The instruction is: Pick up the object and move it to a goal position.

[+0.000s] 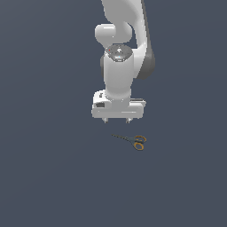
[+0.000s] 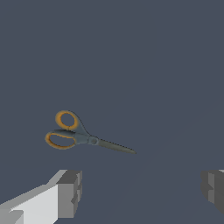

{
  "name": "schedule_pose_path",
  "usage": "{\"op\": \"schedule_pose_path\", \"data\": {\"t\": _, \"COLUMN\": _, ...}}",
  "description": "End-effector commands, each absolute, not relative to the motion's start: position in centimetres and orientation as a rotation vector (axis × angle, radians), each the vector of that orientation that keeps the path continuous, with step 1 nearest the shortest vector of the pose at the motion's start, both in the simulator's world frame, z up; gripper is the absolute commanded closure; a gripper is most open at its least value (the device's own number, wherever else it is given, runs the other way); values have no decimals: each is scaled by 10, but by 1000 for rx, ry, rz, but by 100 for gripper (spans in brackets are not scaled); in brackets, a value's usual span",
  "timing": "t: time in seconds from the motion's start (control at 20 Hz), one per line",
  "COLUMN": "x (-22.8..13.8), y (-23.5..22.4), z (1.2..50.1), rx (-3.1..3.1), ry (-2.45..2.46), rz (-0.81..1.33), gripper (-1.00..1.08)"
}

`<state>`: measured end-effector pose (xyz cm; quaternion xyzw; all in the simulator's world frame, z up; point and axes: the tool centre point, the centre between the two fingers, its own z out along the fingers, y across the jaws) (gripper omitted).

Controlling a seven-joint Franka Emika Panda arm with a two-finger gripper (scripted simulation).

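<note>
A small pair of scissors with thin dark blades and orange-yellow ring handles lies flat on the dark grey floor. Its handles point to the exterior view's right. My gripper hangs above and a little behind it, fingers pointing down, not touching it. The jaws stand wide apart and hold nothing. In the wrist view the scissors lie beyond the two grey fingertips, nearer to that one than to the other.
The floor is a plain dark grey surface with no other objects in view. The white arm rises from the gripper toward the top of the exterior view.
</note>
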<state>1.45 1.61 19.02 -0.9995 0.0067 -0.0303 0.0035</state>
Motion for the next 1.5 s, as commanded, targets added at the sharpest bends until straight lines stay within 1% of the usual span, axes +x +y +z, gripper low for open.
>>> {"op": "schedule_pose_path", "data": {"t": 0.0, "x": 15, "y": 16, "z": 190, "rx": -3133, "ry": 21, "rz": -95, "gripper": -92}}
{"op": "schedule_pose_path", "data": {"t": 0.85, "x": 20, "y": 11, "z": 187, "rx": -3163, "ry": -36, "rz": -87, "gripper": -92}}
{"op": "schedule_pose_path", "data": {"t": 1.45, "x": 19, "y": 24, "z": 158, "rx": -3152, "ry": -380, "rz": -59, "gripper": -92}}
